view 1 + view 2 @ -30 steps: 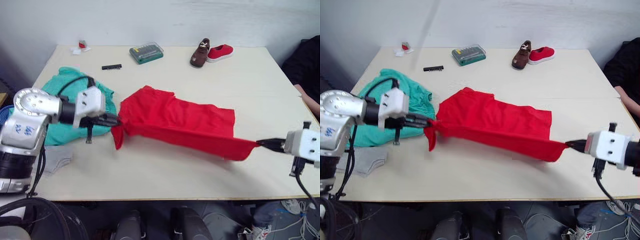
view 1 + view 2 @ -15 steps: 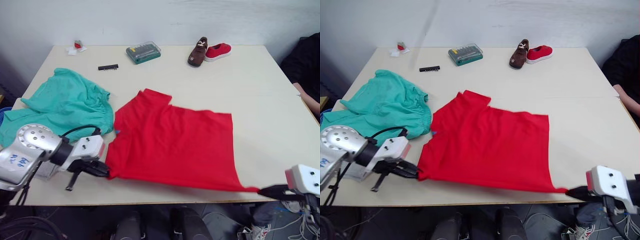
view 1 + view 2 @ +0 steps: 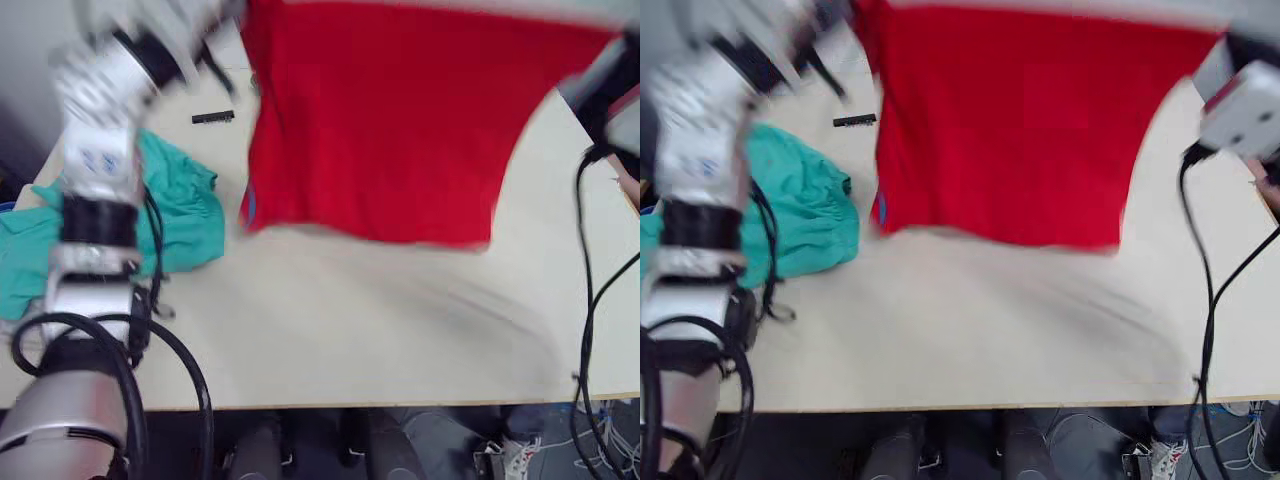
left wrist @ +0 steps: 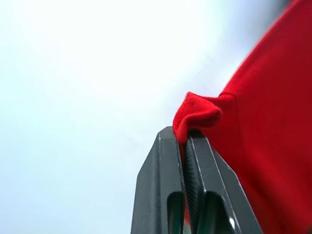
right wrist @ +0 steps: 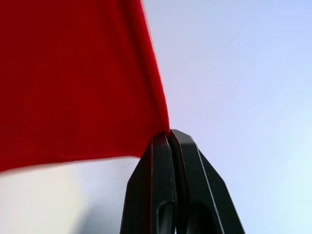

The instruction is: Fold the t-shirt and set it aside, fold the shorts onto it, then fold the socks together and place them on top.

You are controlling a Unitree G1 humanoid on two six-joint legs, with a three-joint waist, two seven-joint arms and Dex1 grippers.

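Black fingers of the left tool (image 4: 185, 146) pinch a red t-shirt (image 3: 385, 120) corner; the right tool (image 5: 168, 139) clamps another. It hangs spread above the surface (image 3: 380, 320), blue label unreadable. Teal shorts (image 3: 185, 215) lie left, dark strip (image 3: 213, 117) beyond.

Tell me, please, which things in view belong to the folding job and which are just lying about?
Job: t-shirt, held up by the left gripper and right gripper; shorts.
Lying about: a small black strip on the table.
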